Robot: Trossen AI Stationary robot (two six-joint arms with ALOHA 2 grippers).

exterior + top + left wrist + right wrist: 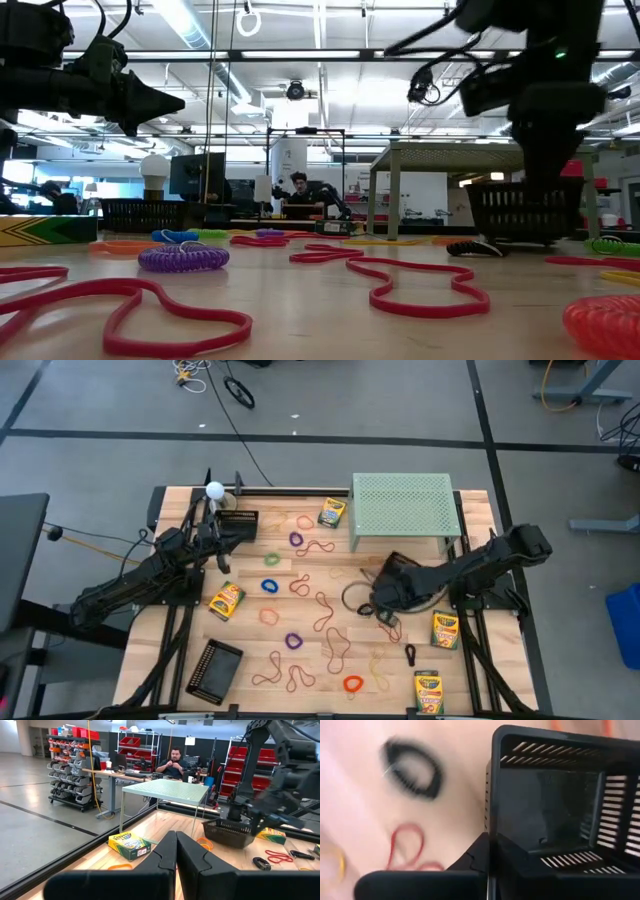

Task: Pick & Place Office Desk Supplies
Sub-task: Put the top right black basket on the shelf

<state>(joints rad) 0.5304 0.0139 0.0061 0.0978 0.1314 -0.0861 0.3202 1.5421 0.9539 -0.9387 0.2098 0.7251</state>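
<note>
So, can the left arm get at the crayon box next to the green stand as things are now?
Probably yes. The crayon box lies ahead of the left gripper, beside the green stand, with nothing between box and gripper. The fingers are shut, so they must open first.

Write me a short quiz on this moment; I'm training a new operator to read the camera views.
1. True or false: the left gripper has its jaws open.
2. What are the right gripper's jaws closed on? A: a crayon box. B: the wall of the black mesh basket. C: a purple ring.
3. How many crayon boxes show in the high view?

Key: 1 false, the jaws are shut on nothing. 2 B. 3 four.
</note>
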